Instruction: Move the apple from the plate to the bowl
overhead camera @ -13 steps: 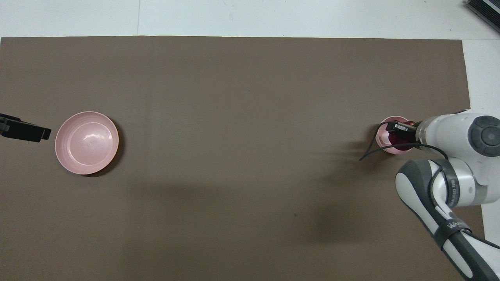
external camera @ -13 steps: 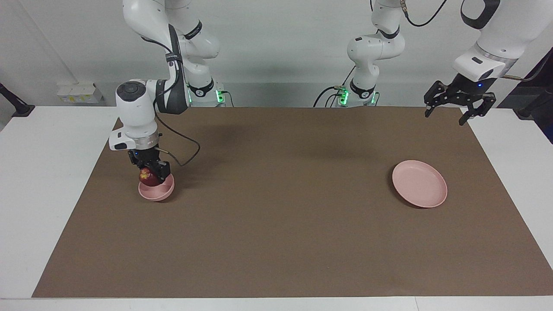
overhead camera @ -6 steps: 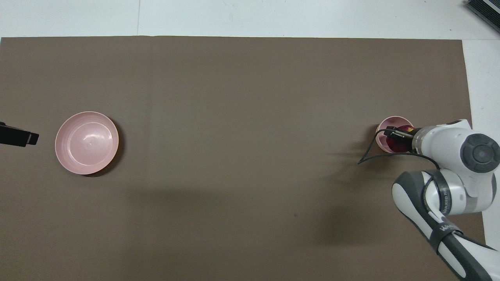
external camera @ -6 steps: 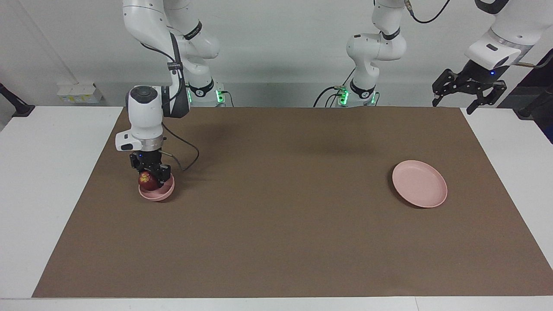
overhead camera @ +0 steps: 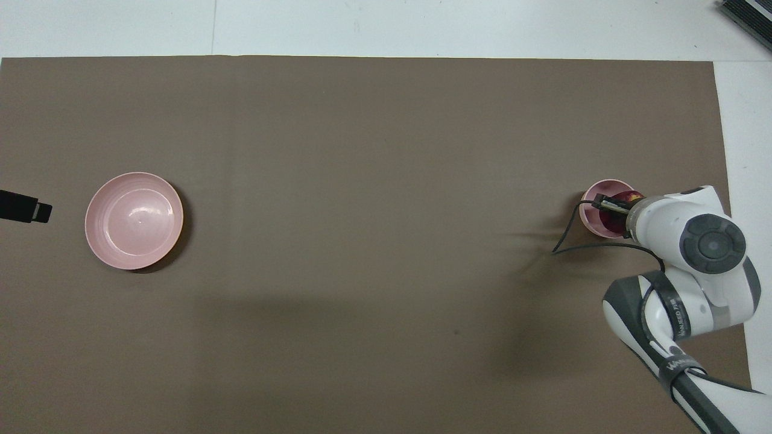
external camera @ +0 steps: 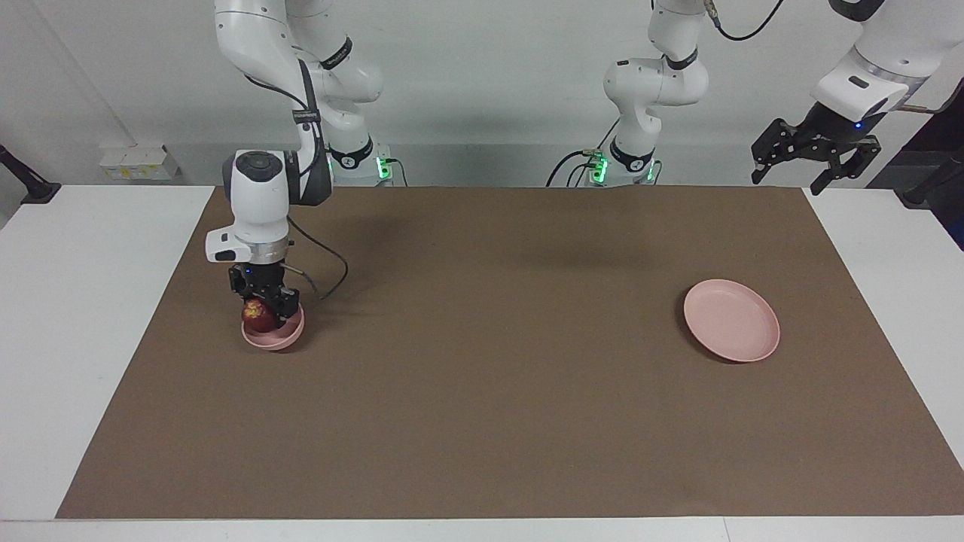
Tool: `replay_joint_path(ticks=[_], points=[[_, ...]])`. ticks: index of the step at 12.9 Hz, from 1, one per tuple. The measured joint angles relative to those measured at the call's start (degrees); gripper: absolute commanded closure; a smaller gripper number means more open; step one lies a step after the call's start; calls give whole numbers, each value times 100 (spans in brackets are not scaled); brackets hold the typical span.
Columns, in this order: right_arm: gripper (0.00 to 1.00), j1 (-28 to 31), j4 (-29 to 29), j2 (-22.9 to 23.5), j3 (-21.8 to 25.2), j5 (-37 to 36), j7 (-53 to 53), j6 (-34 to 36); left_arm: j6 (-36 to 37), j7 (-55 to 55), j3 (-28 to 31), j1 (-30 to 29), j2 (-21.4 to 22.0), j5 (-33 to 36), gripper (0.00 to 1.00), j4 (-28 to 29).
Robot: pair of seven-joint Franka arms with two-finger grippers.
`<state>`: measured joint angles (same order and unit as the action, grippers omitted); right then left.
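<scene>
The small dark red apple [external camera: 257,315] is at the rim of the small pink bowl [external camera: 276,338] toward the right arm's end of the mat. My right gripper [external camera: 265,307] slants down into the bowl and stands around the apple. In the overhead view the right wrist covers part of the apple [overhead camera: 613,220] and part of the bowl [overhead camera: 593,206]. The wide pink plate [external camera: 731,321] sits bare toward the left arm's end of the table; the overhead view shows the plate [overhead camera: 134,220] too. My left gripper [external camera: 787,183] hangs open, high over the mat's corner at that end.
A brown mat [external camera: 497,376] covers most of the white table [external camera: 83,316]. A black cable [external camera: 324,267] loops from the right wrist over the mat beside the bowl. Only the tip of the left gripper [overhead camera: 24,206] shows at the overhead view's edge.
The right wrist has swung a little more upright over the bowl, and the apple has come a little lower. The left gripper has risen and drawn away from the plate.
</scene>
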<state>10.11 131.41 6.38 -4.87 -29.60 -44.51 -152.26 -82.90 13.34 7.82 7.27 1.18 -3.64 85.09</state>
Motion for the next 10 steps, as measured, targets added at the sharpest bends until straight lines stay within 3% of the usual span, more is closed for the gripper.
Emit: replay_joint_path(ticks=[5,10], points=[[0,-95,-126,-225,-34,86,-3,606,2,-89,21,-2,-9,26,0,-15],[0,-496,-824,-432,-61,1424,480,2077,3,-99,19,-2,-8,29,0,-22]])
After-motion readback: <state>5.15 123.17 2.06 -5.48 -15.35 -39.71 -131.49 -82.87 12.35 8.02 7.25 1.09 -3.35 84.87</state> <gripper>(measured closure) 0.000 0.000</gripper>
